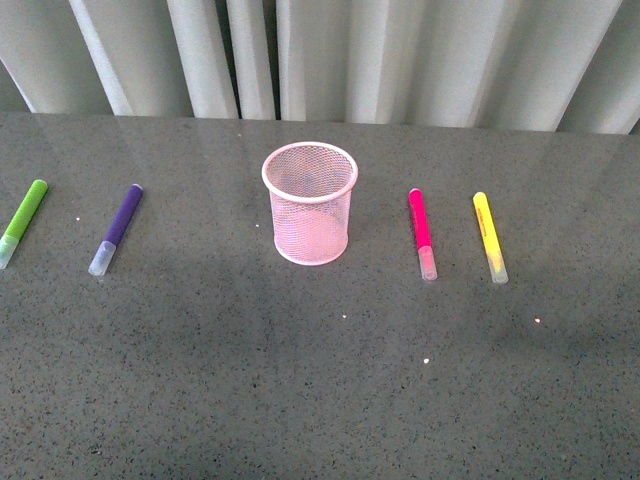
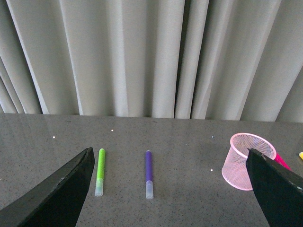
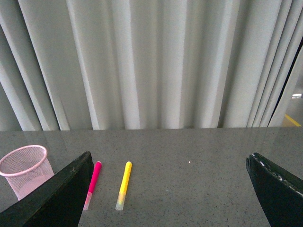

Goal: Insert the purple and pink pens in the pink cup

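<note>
The pink mesh cup (image 1: 310, 203) stands upright and empty at the table's middle. The purple pen (image 1: 117, 228) lies to its left, the pink pen (image 1: 422, 232) to its right, both flat with clear caps toward me. Neither arm shows in the front view. In the left wrist view my left gripper (image 2: 173, 182) is open, its black fingers (image 2: 57, 191) wide apart, well back from the purple pen (image 2: 148, 173) and the cup (image 2: 244, 161). In the right wrist view my right gripper (image 3: 170, 184) is open and empty, back from the pink pen (image 3: 93, 182); the cup (image 3: 26, 170) shows at the side.
A lime-green marker (image 1: 22, 221) lies at the far left beside the purple pen, also in the left wrist view (image 2: 100, 171). A yellow marker (image 1: 489, 236) lies right of the pink pen, also in the right wrist view (image 3: 123, 184). Pale curtains (image 1: 330, 55) hang behind the grey table (image 1: 320, 380).
</note>
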